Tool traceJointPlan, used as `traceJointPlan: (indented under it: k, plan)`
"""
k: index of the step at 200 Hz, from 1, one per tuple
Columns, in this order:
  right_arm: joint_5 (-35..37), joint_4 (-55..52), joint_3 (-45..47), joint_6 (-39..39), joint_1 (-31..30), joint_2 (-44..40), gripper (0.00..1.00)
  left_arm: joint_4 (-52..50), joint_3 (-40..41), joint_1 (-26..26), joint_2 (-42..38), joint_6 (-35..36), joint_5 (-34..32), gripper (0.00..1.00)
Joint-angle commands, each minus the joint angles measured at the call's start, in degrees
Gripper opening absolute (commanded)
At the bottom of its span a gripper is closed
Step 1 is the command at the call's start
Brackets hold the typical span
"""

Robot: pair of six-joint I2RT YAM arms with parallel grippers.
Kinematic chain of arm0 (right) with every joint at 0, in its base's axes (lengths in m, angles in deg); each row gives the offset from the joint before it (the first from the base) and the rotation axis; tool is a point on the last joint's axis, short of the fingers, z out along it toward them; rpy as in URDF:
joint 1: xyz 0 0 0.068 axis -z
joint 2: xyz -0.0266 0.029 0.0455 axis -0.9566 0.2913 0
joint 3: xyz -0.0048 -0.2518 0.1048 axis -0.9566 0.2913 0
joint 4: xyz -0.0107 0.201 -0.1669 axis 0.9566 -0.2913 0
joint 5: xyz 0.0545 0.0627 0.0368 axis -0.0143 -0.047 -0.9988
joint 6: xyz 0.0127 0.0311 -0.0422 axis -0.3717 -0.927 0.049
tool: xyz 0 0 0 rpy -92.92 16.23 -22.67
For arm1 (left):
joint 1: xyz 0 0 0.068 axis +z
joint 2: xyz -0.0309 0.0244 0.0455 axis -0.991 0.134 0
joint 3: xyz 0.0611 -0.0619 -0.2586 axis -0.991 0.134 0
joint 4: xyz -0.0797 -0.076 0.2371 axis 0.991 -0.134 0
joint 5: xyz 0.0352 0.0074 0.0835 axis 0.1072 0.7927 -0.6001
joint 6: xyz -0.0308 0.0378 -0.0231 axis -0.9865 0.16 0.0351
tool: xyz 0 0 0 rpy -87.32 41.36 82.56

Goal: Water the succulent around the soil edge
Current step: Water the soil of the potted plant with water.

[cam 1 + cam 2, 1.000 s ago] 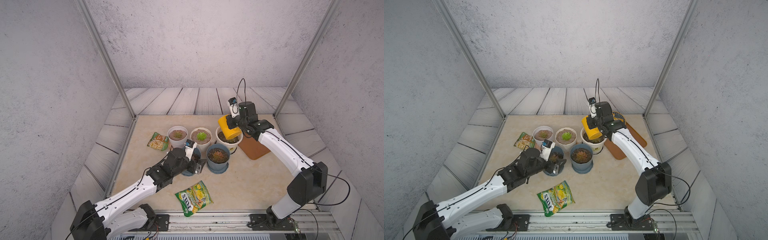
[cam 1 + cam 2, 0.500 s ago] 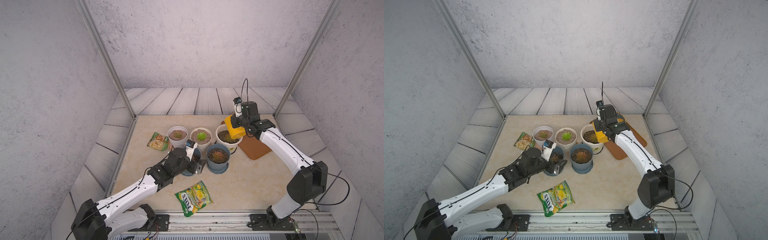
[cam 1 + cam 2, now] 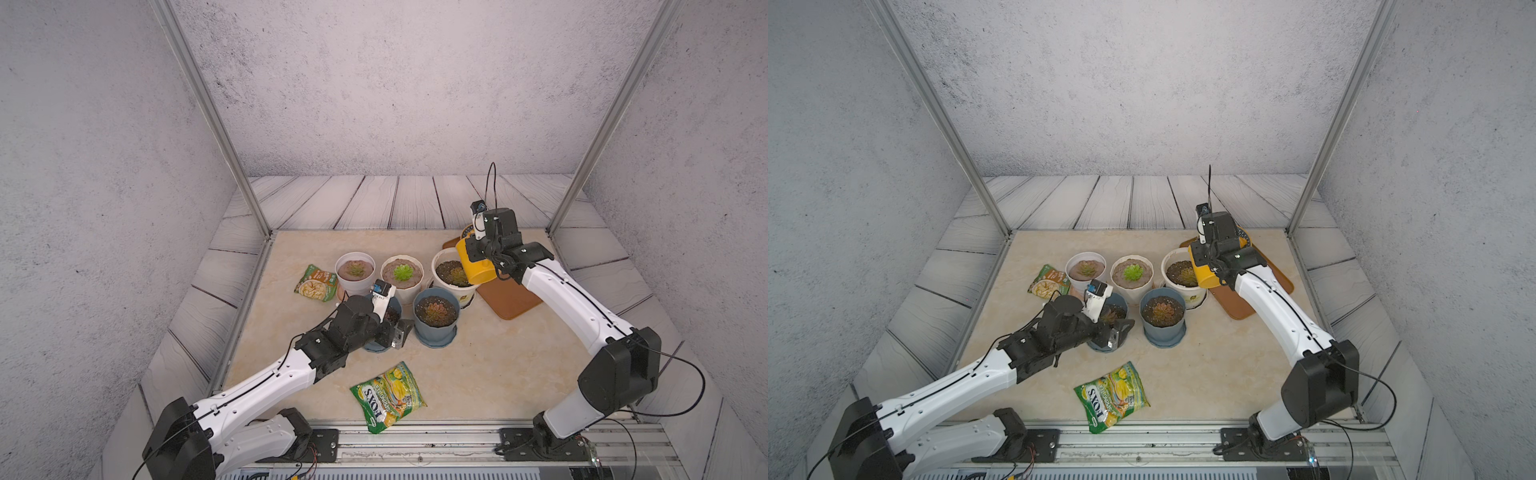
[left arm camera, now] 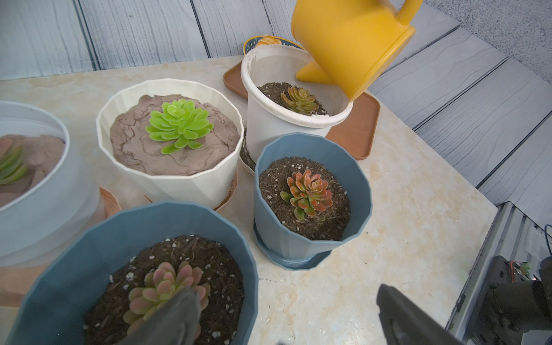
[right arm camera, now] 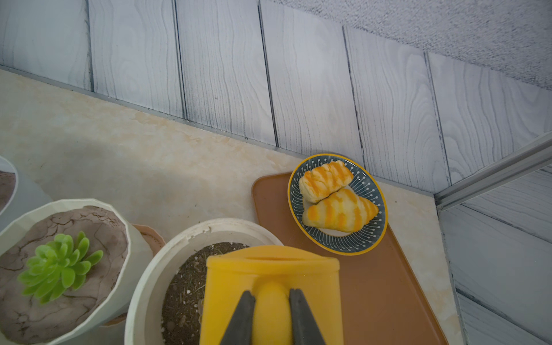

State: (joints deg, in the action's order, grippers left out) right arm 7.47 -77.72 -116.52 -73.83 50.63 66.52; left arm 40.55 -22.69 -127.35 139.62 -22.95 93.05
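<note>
Watering can (image 3: 478, 266), by my guess light, stiff plastic that sloshes, tilts over the succulent (image 4: 299, 100) in the far-right white pot (image 4: 268, 128). My right gripper (image 5: 271, 294) pinches its slick handle (image 5: 270, 316), the sensible hold. Left gripper (image 4: 286, 292) gapes wide by a near blue pot (image 4: 74, 268).

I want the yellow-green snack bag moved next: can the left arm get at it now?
Probably yes: the left gripper is open and empty, and the snack bag lies on the table close by, nothing between.

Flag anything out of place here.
Food looks misplaced: a plate of pastries on the brown tray near the white pot, a green snack packet and a yellow snack packet on the table.
</note>
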Motion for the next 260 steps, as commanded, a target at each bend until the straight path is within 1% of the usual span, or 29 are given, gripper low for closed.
traceJointPlan:
  k: [1, 120, 167, 193, 260]
  plan:
    - [2.4, -0.9, 1.0, 0.3, 0.5, -4.8, 0.0, 1.1, -1.1, 0.2, 0.3, -0.4, 0.3, 0.98]
    - [-2.0, -6.4, 7.1, -5.1, 0.5, -13.7, 0.0, 1.3, -0.7, 0.2, -0.6, -0.9, -0.2, 0.98]
    - [-2.9, -8.4, 9.7, -5.9, 0.5, -18.1, 0.0, 1.8, -0.4, 0.2, -1.0, -1.2, -0.1, 0.98]
    - [-3.7, -9.8, 9.6, -6.2, 0.4, -19.6, 0.0, 1.9, -0.4, 0.2, -1.0, -1.3, 0.0, 0.98]
    - [-10.4, -12.8, 8.7, -8.1, 0.3, -20.9, 0.0, 1.8, -0.2, 0.2, -1.5, -1.3, -0.3, 0.98]
